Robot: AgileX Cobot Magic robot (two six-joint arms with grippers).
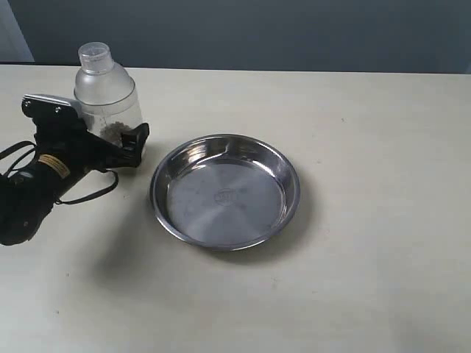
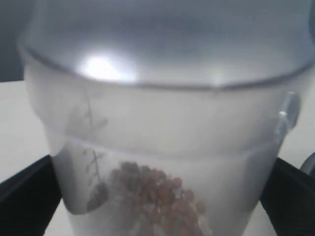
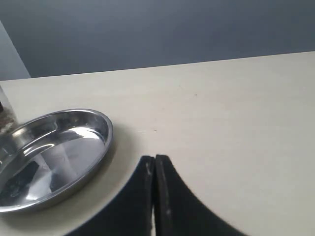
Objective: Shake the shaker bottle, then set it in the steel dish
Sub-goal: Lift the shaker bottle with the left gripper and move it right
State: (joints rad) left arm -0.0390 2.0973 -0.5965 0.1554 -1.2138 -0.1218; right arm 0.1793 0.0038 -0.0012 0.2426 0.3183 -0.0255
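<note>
Just left of the steel dish (image 1: 221, 197) in the exterior view, the shaker bottle (image 1: 107, 95) stands upright, near the dish's rim but apart from it. Its cap (image 1: 94, 53) is on top and brown granules (image 1: 112, 131) lie low inside. The left gripper (image 1: 118, 140) reaches it from the side away from the dish. The arm hides the bottle's base, so I cannot tell whether it rests on the table (image 1: 368, 132).

From the left wrist view, the bottle's frosted body fills the frame, and black fingers (image 2: 24, 196) stand open at both its flanks: not yet clamped on it.

From the right wrist view, the right gripper (image 3: 155, 196) hangs over bare table just beside the dish's rim, its fingers pressed together with nothing between them.
</note>
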